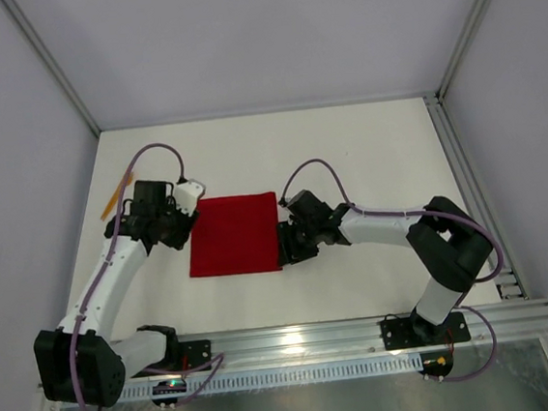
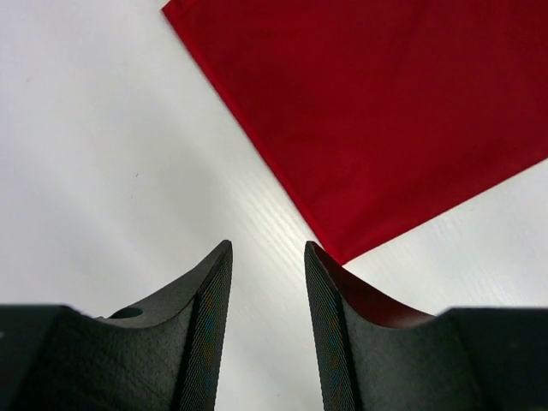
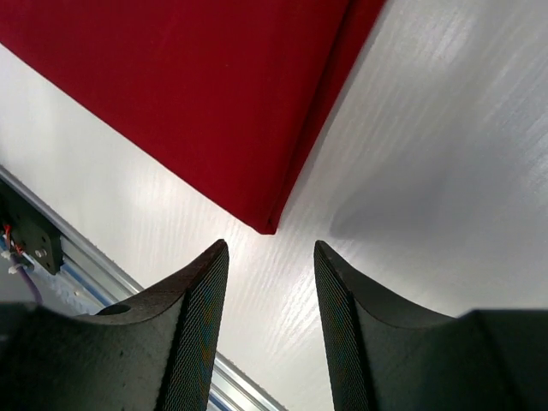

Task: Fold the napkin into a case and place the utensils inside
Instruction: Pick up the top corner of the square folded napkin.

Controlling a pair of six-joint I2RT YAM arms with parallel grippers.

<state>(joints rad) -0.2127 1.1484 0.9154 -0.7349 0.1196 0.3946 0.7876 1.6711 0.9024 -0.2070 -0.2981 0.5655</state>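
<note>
The red napkin (image 1: 233, 234) lies flat on the white table as a folded rectangle. It also shows in the left wrist view (image 2: 385, 111) and the right wrist view (image 3: 197, 94). My left gripper (image 1: 183, 228) (image 2: 268, 248) is open at the napkin's left edge, with only bare table between its fingers and a napkin corner just ahead. At the napkin's lower right corner my right gripper (image 1: 284, 246) (image 3: 271, 246) is open over bare table, and the folded corner lies just beyond its tips. A slim orange utensil (image 1: 111, 202) lies at the far left, mostly in view beside the left arm.
An aluminium rail (image 1: 364, 333) runs along the near table edge and also shows in the right wrist view (image 3: 51, 248). Grey walls and frame posts (image 1: 52, 67) close in the left, back and right sides.
</note>
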